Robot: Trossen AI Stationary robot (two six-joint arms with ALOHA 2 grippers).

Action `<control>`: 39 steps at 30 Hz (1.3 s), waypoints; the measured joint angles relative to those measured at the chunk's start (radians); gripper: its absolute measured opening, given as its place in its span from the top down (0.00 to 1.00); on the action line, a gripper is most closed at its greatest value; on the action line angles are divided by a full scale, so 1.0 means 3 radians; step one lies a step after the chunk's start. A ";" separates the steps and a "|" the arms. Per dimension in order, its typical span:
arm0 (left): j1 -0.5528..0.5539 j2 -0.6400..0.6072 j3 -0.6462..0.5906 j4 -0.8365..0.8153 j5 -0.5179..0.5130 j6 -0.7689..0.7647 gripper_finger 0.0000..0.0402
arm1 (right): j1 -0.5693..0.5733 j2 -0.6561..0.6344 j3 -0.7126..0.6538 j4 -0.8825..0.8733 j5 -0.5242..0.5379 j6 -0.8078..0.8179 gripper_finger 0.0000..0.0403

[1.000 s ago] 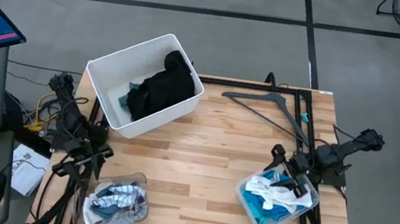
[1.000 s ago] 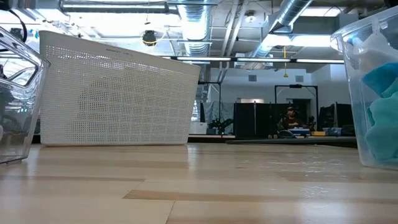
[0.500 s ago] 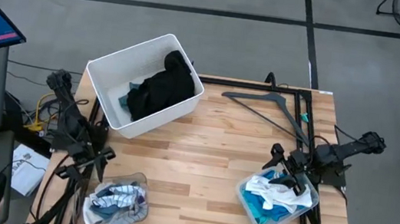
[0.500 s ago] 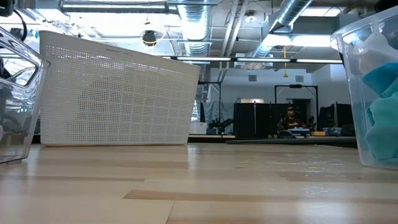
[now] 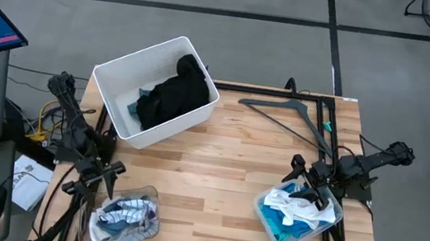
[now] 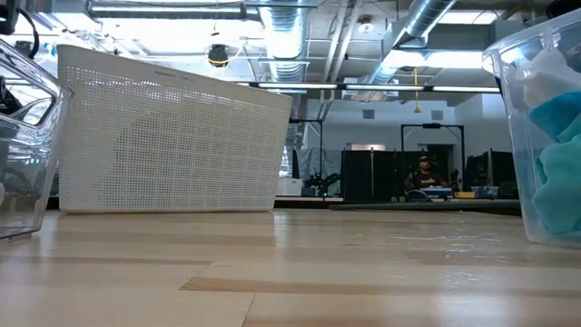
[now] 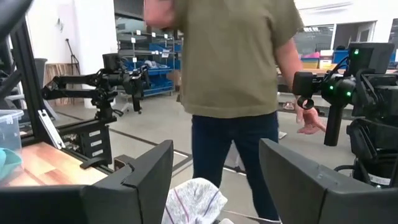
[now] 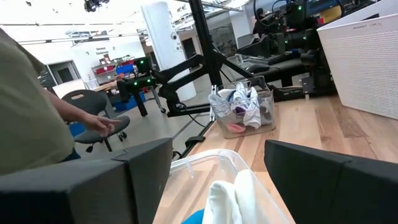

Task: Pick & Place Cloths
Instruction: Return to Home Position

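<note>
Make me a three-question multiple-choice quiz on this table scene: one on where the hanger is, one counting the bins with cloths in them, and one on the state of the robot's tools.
1. Where does the black hanger lie?
A on the floor; B flat on the table, on the right arm's side; C hung on a rail.

2. How many bins hold cloths?
A one; B five; C three.

3. How do the left tool and right tool stand?
A both open, holding nothing; B both shut on fabric; C one shut on the hanger.

Answers:
1 B, since the high view shows it lying on the bare wood.
2 C, since the white bin, left clear bin and right clear bin each hold fabric.
3 A, since each wrist view shows that arm's fingers spread with nothing between them.
</note>
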 joint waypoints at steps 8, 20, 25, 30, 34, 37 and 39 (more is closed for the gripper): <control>0.0000 0.0027 0.0000 0.0001 0.0001 0.0000 0.44 | 0.0000 0.0000 -0.0001 0.0000 0.0001 0.0000 0.38; 0.0000 0.0027 0.0001 0.0027 0.0001 0.0000 0.44 | 0.0000 0.0001 -0.0001 0.0000 0.0001 0.0000 0.38; 0.0000 0.0027 0.0001 0.0027 0.0002 0.0000 0.44 | 0.0000 0.0001 -0.0003 0.0000 0.0001 0.0000 0.38; 0.0000 0.0027 -0.0001 0.0028 0.0003 0.0000 0.44 | 0.0000 0.0001 -0.0003 0.0000 0.0001 0.0000 0.38; 0.0000 0.0027 0.0000 0.0042 0.0002 0.0000 0.44 | 0.0000 0.0001 -0.0003 0.0000 0.0001 0.0000 0.38; 0.0000 0.0027 -0.0001 0.0056 0.0003 0.0000 0.44 | 0.0000 0.0001 -0.0003 0.0000 0.0001 0.0000 0.38; 0.0000 0.0027 0.0000 0.0059 0.0003 0.0000 0.44 | 0.0000 0.0001 -0.0003 0.0001 0.0001 0.0000 0.38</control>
